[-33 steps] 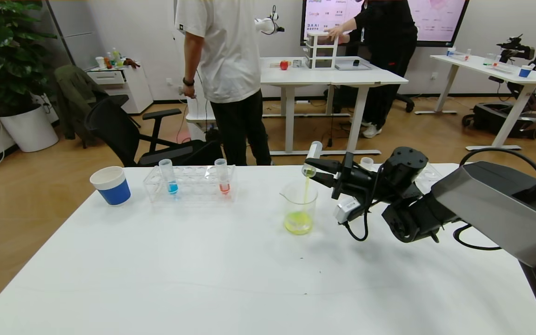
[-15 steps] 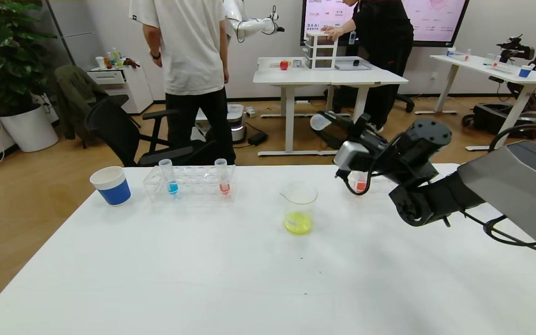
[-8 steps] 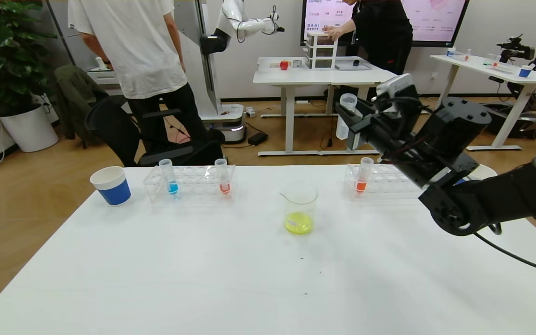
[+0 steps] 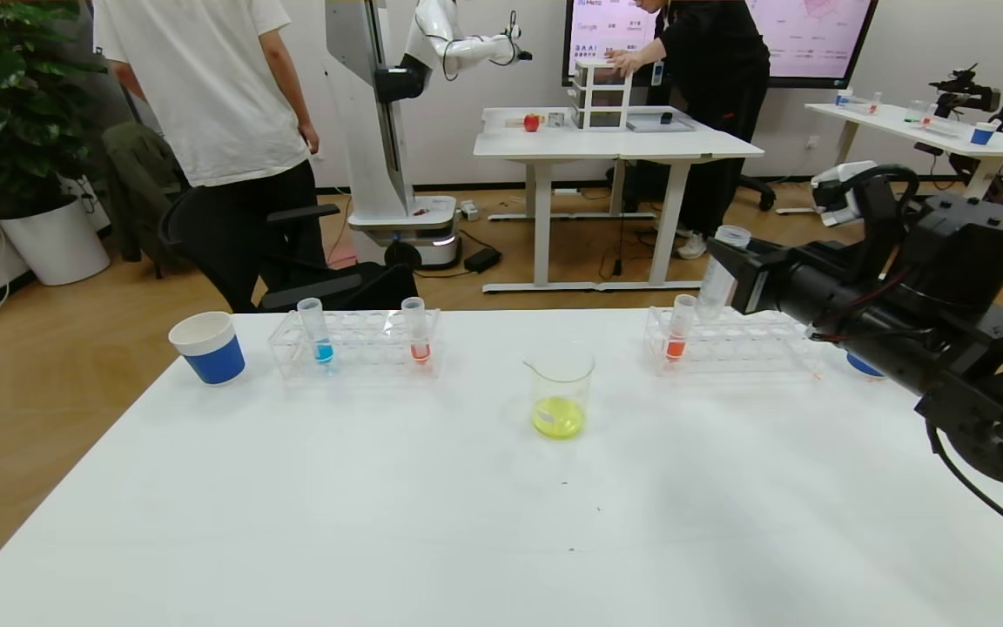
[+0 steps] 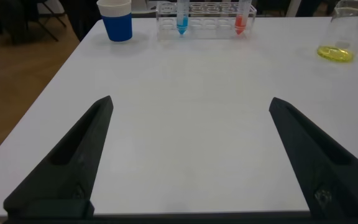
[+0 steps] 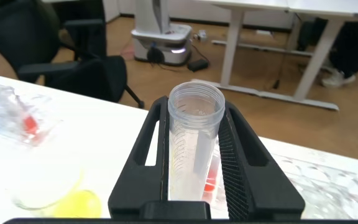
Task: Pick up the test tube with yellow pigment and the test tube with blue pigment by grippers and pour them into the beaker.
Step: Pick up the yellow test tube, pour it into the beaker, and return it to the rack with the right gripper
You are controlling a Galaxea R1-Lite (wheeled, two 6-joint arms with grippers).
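At the right of the frame, the right gripper is clamped on an upright, emptied test tube with yellow pigment above the right rack. The beaker, centre, holds yellow liquid. The test tube with blue pigment stands in the left rack. The left gripper has its jaws wide apart above the table.

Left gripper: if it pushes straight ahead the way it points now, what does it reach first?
Nothing close: the open left gripper points over bare white table. Farthest along that line stands the rack holding the test tube with blue pigment and an orange-red tube, though depth is unclear.
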